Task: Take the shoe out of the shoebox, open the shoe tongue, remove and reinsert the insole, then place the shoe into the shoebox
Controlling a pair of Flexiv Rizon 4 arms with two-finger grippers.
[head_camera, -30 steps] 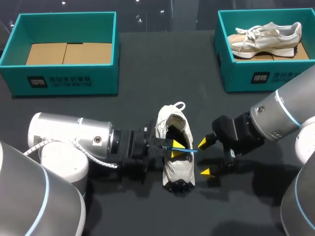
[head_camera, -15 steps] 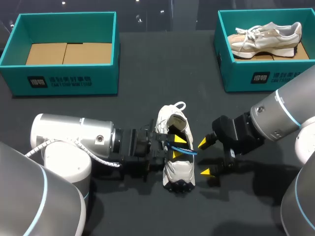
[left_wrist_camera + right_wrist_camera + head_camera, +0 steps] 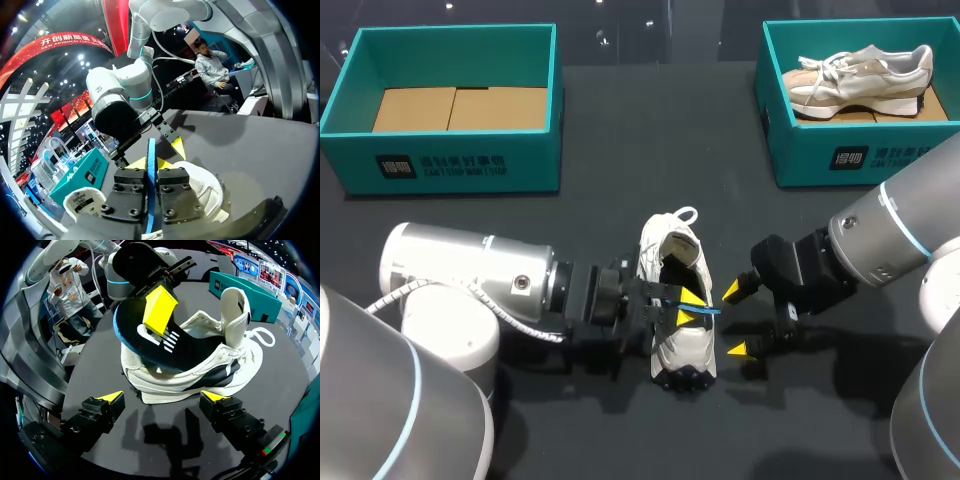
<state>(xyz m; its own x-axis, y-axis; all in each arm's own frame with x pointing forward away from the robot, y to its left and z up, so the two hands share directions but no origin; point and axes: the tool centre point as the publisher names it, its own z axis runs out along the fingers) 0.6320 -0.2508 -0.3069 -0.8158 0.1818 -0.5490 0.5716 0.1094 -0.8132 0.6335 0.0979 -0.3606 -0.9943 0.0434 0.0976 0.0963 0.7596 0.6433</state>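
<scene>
Shoe stands on the desk between the arms; left tool is clamped on the insole, partly out of the opening; right tool gapes empty alongside; insole judged light, thin and floppy, so hold it by the edge.

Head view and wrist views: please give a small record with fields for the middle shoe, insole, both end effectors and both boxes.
shoe: white, upright on the table
insole: dark, blue edge, one end in the shoe, other end raised
left end effector: shut on the insole
right end effector: open, beside the shoe, not touching
left box: no shoe inside
right box: holds a second shoe
</scene>
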